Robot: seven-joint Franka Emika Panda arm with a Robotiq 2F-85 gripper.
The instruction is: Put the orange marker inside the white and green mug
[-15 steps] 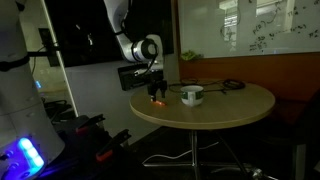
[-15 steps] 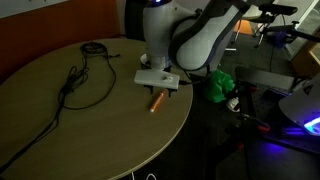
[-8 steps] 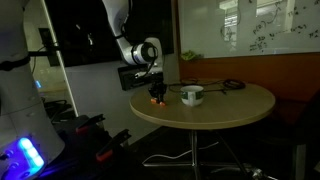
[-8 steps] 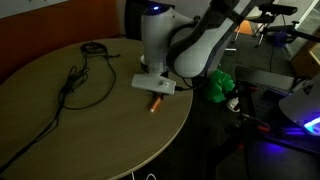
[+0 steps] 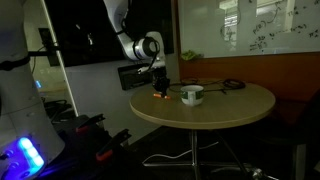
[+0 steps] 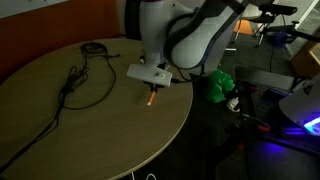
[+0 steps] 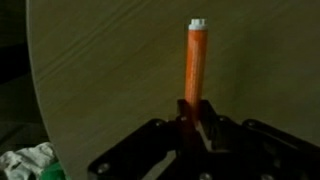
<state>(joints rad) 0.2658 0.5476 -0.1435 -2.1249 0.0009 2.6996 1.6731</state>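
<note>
The orange marker (image 7: 193, 60) stands out from between my fingers in the wrist view, its white tip pointing away over the wooden table. My gripper (image 7: 196, 122) is shut on its near end. In both exterior views the gripper (image 5: 157, 89) (image 6: 152, 88) hangs just above the table near its edge, with the marker (image 6: 150, 99) slanting down below it. The white and green mug (image 5: 191, 96) stands on the table a short way beside the gripper. The arm hides the mug in the exterior view where the marker slants.
A dark cable (image 6: 78, 78) (image 5: 228, 84) lies looped on the round wooden table (image 6: 60, 140), beyond the mug. A green object (image 6: 220, 86) sits off the table's edge beside the arm. The table edge runs close under the gripper.
The jaws have closed on the marker. The gripper has moved slightly sideways, taking the marker with it.
</note>
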